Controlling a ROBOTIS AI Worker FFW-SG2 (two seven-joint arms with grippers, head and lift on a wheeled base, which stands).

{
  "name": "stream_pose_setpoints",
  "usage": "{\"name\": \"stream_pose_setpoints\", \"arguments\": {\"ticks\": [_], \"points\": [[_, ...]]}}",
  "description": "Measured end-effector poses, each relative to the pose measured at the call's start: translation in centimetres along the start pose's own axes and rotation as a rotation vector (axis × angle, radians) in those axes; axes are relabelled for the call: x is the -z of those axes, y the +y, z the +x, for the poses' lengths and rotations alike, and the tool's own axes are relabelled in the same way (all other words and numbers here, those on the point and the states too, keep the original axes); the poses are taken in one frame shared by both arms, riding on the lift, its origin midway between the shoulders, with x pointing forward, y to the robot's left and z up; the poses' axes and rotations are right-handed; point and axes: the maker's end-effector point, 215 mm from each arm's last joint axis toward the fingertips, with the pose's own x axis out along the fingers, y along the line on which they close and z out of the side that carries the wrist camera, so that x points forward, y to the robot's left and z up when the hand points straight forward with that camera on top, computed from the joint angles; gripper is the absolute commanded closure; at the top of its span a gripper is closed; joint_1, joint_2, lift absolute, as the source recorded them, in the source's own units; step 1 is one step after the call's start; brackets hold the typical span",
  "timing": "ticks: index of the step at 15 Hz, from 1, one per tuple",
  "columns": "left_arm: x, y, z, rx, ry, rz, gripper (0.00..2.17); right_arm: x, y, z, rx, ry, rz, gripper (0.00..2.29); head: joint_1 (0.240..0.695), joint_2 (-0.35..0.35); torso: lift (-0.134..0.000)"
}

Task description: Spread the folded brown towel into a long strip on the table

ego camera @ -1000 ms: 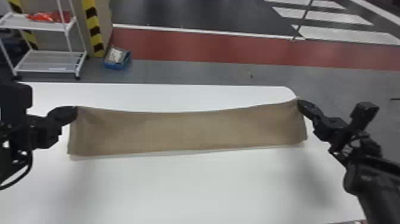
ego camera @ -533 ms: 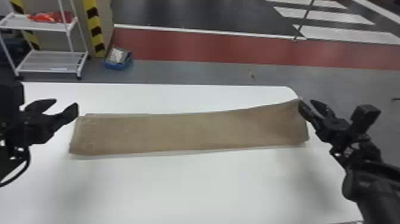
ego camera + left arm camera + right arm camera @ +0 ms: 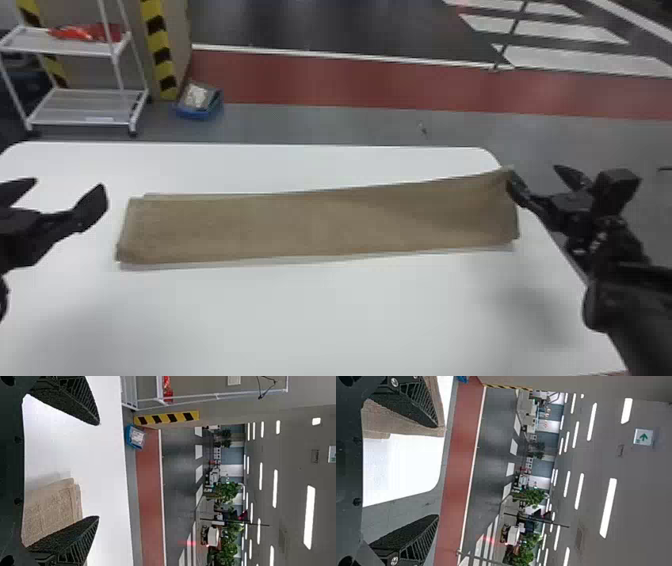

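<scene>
- Across the near part of the white desk, bare surface lies between the robot and the brown towel, whose near long edge runs almost straight from left to right.
- Behind that edge, the towel is a long, narrow strip, its long axis lying crosswise between the two arms; small offsets between the layers show at the left end.
- Off the left end, the left gripper has its jaws spread with no cloth between them. The towel lies to the robot's right of it, just beside the inner finger but apart in the head view.
- At the right end, the right gripper also has its jaws wide apart, pinching nothing. The towel lies to its left, and this is the nearer arm: its inner finger overlaps the far corner, which looks raised. Whether cloth rests on that finger I cannot tell.
- Farthest along the strip's back edge, the line climbs toward that corner. The spreading looks nearly done; what matters next, I judge, is the right finger clearing the corner outward along the long axis, since a sideways drag could skew the strip.
</scene>
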Motion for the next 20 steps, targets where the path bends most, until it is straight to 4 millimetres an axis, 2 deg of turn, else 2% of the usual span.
{"name": "stream_pose_setpoints", "arguments": {"ticks": [3,5,8,10,12,14,17,20], "points": [[-0.2,0.3,-2.6,0.005,-0.007,0.007,0.04,0.9,-0.1,1.2,0.053,0.033,-0.086,0.04,0.694,-0.171,-0.123],[-0.8,0.1,-3.9,0.007,-0.016,0.015,0.04,1.5,1.6,1.9,0.018,0.07,-0.167,0.04,0.695,-0.159,-0.123],[-1.7,-0.7,-4.9,0.015,-0.034,0.023,0.04,5.6,2.3,1.8,-0.06,0.243,-0.156,0.07,0.695,-0.161,-0.123],[-2.2,-1.0,-5.1,0.016,-0.042,0.028,0.04,6.3,1.4,1.5,-0.044,0.283,-0.134,0.07,0.695,-0.178,-0.123],[-2.5,-1.2,-5.3,0.019,-0.048,0.03,0.04,5.6,1.1,1.5,-0.02,0.25,-0.146,0.08,0.695,-0.184,-0.123],[-2.7,-1.3,-5.5,0.02,-0.052,0.031,0.04,3.2,0.9,1.2,-0.01,0.159,-0.127,0.09,0.695,-0.183,-0.123],[-3.4,-1.4,-5.6,0.022,-0.063,0.032,0.04,-0.1,1.1,-0.2,-0.027,0.059,-0.018,0.09,0.687,-0.179,-0.123],[-3.7,-1.8,-5.6,0.025,-0.073,0.02,0.04,-1.8,4.1,-2.6,-0.076,0.052,0.061,0.11,0.689,-0.153,-0.123]]}}
